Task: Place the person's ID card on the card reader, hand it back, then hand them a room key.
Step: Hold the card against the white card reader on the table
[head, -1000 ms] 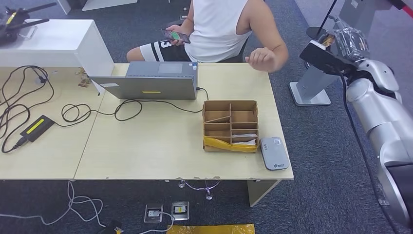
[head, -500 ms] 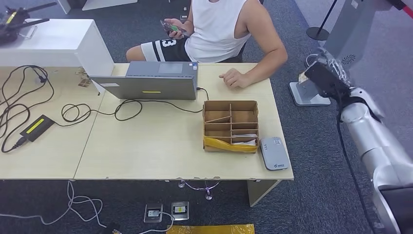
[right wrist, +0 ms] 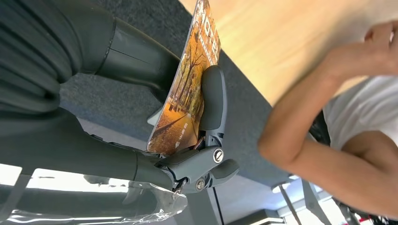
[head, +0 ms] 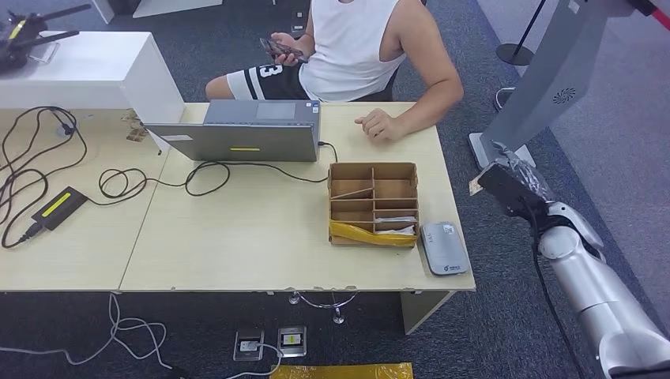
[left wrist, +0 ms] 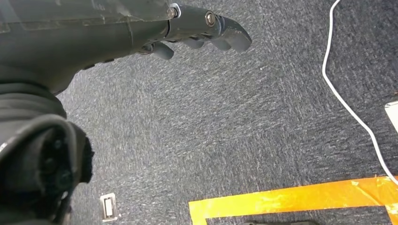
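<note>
The right hand [right wrist: 187,117] pinches an orange-printed card [right wrist: 185,93] beyond the table's [head: 261,237] right edge; the left hand [left wrist: 197,28] hangs with fingers extended, holding nothing.

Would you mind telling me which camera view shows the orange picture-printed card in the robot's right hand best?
The right wrist view: the orange picture-printed card is close up, pinched in the right hand. The head view shows just a pale sliver beside that hand; the left wrist view faces carpet.
</note>
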Robot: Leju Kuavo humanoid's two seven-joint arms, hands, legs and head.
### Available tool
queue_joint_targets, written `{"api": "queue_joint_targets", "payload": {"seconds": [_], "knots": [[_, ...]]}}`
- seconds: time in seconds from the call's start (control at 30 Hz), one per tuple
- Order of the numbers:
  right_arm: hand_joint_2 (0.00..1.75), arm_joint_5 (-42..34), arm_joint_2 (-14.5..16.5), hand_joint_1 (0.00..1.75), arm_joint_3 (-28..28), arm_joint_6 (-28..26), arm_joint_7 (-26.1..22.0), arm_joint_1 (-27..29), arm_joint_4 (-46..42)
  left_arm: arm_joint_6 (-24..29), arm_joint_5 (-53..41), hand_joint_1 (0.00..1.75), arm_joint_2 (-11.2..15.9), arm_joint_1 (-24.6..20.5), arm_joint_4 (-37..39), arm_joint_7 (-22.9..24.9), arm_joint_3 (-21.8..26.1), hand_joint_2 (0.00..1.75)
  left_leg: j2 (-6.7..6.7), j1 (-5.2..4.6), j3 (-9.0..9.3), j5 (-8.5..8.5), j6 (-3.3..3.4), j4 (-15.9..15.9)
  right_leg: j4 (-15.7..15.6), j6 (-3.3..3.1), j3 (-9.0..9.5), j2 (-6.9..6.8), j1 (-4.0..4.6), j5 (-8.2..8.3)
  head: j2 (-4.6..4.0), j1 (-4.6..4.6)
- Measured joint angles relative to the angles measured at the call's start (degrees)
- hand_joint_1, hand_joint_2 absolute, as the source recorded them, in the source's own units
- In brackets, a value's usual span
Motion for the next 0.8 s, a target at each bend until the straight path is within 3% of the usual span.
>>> {"api": "queue_joint_targets", "payload": {"seconds": [0.23,0.63,0.8], "knots": [[1.75,1.7,0.0,1.75,-0.9,0.6,0.8,4.0,-3.1,-0.4,-0.2,0.00,0.0,0.0,0.0,0.0,0.0,0.00,0.00,-0.01,-0.01,0.00,0.00,0.0,0.0,0.00,0.00,0.01,-0.01,0.00,0.01,0.01],[1.75,4.1,0.3,1.75,-1.7,1.8,1.2,6.1,-4.9,-0.4,-0.6,0.00,0.0,-0.1,0.0,0.0,0.0,0.00,0.00,-0.01,-0.01,0.00,0.00,0.0,0.0,0.00,0.00,0.00,-0.01,0.00,0.01,-0.01],[1.75,7.5,1.4,1.75,-1.8,3.9,2.7,10.8,-7.9,-0.4,-0.7,0.00,-0.1,-0.1,0.0,0.0,0.0,0.00,0.00,-0.01,-0.02,0.00,0.00,0.0,0.0,-0.01,0.00,0.00,-0.01,-0.01,0.00,0.00]]}}
